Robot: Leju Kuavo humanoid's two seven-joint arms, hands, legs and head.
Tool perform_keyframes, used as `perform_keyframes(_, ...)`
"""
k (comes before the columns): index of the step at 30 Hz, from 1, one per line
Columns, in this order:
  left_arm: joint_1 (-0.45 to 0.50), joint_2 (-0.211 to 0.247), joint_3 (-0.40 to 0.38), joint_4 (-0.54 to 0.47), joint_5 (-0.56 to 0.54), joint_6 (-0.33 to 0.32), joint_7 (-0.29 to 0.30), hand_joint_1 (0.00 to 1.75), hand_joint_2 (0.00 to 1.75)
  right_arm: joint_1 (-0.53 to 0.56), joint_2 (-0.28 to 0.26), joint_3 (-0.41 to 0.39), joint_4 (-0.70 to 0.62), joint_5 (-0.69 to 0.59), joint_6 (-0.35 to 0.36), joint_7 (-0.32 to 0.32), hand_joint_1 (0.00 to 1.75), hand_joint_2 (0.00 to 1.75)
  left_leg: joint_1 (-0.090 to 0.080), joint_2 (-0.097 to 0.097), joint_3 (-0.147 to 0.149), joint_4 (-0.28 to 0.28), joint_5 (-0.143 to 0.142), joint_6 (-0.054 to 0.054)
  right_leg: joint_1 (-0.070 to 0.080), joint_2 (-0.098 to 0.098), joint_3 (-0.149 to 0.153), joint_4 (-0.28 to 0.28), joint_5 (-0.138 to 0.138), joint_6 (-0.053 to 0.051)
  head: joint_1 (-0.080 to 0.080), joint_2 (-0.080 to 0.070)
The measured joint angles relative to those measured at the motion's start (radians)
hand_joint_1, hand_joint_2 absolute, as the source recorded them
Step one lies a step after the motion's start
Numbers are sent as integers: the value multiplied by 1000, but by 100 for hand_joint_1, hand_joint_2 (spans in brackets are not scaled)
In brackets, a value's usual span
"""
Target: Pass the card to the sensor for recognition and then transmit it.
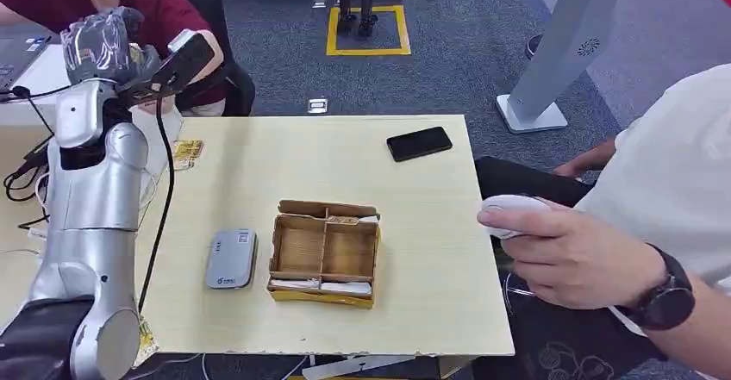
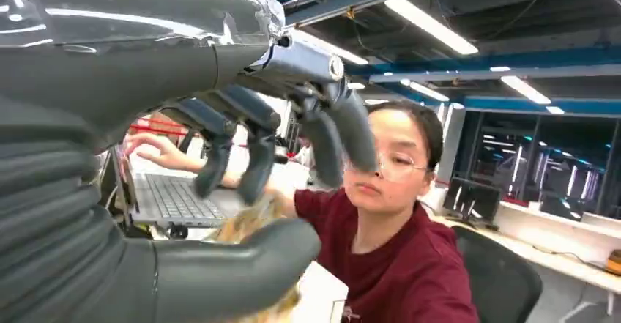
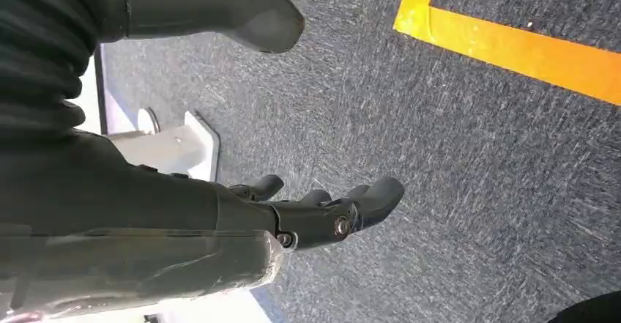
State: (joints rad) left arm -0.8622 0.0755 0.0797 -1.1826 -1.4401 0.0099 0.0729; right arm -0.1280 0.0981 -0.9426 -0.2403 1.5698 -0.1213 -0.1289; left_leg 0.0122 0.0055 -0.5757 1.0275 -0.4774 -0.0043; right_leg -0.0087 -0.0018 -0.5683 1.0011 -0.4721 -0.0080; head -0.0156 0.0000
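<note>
The left hand (image 1: 108, 44) is raised at the table's (image 1: 431, 311) far-left corner, fingers (image 2: 253, 158) curled around 1 yellowish card (image 2: 245, 224) held against the thumb. 1 more card (image 1: 186, 152) lies on the table near that arm. Further right sit 1 grey sensor (image 1: 231, 258), 1 wooden box (image 1: 325, 252) and 1 black phone (image 1: 419, 143). A person's hand (image 1: 573, 255) holds 1 white mouse (image 1: 515, 212). The right hand (image 3: 315, 209) hangs over carpet, fingers loose, holding nothing.

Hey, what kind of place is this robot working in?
Probably an office or robotics lab: grey carpet with yellow floor marking, a person at a laptop, long ceiling lights, and a light wooden table.
</note>
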Motion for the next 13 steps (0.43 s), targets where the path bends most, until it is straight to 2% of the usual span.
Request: perform_keyframes(13,1,-33,37,0,-41,10,-32,0,175,1,0,0,0,-2,0,5,0,175,0,0,0,0,0,0,0,0,0,0,0,0,0,0)
